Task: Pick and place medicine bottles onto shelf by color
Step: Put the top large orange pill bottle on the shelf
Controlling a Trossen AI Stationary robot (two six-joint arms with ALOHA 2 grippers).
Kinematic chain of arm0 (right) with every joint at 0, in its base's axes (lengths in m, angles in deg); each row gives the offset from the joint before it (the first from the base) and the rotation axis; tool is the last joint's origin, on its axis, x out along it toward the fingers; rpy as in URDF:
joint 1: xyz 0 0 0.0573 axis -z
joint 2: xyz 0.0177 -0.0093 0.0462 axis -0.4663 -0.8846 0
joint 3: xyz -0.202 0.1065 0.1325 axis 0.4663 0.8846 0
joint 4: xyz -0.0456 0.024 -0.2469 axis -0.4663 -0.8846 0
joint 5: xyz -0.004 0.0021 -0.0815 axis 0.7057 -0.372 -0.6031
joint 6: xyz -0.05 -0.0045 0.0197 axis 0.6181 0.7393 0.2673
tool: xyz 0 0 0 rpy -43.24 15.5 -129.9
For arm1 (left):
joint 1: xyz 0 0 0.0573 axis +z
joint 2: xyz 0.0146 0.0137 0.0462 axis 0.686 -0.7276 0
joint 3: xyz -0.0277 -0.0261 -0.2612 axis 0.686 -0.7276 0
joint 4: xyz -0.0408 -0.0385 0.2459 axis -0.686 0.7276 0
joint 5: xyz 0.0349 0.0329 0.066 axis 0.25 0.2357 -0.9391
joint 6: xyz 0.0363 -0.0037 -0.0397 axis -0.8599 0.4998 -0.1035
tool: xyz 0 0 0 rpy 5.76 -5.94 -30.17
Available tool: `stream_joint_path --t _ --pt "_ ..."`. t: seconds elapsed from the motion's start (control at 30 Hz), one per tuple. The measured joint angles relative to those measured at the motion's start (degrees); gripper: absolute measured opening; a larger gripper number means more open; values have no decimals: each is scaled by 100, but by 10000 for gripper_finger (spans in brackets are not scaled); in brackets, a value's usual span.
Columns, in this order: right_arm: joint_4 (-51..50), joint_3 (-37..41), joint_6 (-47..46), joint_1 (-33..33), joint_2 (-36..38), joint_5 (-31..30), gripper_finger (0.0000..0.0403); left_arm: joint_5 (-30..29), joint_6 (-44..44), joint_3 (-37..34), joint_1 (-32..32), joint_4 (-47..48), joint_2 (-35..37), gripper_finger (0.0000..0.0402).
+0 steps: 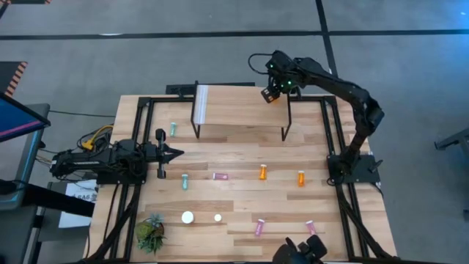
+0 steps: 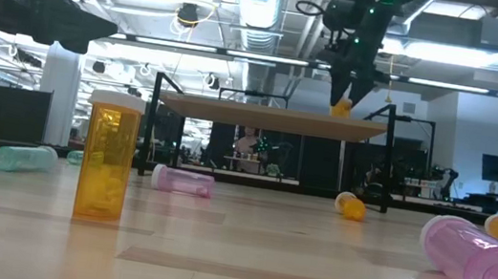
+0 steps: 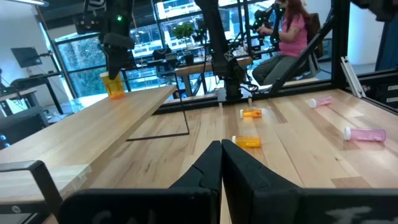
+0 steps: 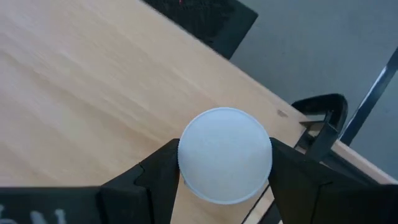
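My right gripper (image 1: 271,92) holds a small orange bottle (image 2: 340,104) with a white cap (image 4: 225,154), at the far right corner of the light-wood shelf (image 1: 242,110). My left gripper (image 1: 174,154) is shut and empty, level over the table's left part, left of the shelf. Other bottles lie on the table: two teal (image 1: 174,129) (image 1: 185,180), a pink one (image 1: 220,176), two orange (image 1: 263,172) (image 1: 300,177) and two pink near the front (image 1: 259,227) (image 1: 311,227). A larger orange bottle (image 2: 106,161) stands upright. My right gripper pinches the small orange bottle at its top, by the sides of the white cap (image 4: 186,163), between its two fingers (image 4: 163,171). The fingers come from above, pointing down. The bottle hangs upright over the shelf's board (image 4: 93,81); whether its base touches the board I cannot tell.
A small green plant (image 1: 150,233) stands at the near left corner. A small white-capped thing (image 1: 218,217) stands beside the larger bottle. A black frame (image 1: 146,110) runs round the table. A person (image 3: 292,37) sits beyond the table's right edge.
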Motion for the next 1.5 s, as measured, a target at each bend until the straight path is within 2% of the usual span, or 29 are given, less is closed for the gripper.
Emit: stream_joint_path --t 0.37,0.7,1.2,1.5 --pt "275 316 78 78 125 -17 228 1 -1 -2 0 0 -1 0" --pt "-124 349 88 74 435 117 230 1 1 -1 1 0 -1 0" --pt "322 347 106 87 444 53 239 1 -1 -1 0 0 0 0" --pt "496 623 126 186 452 38 240 -1 -1 -2 2 0 -1 0"
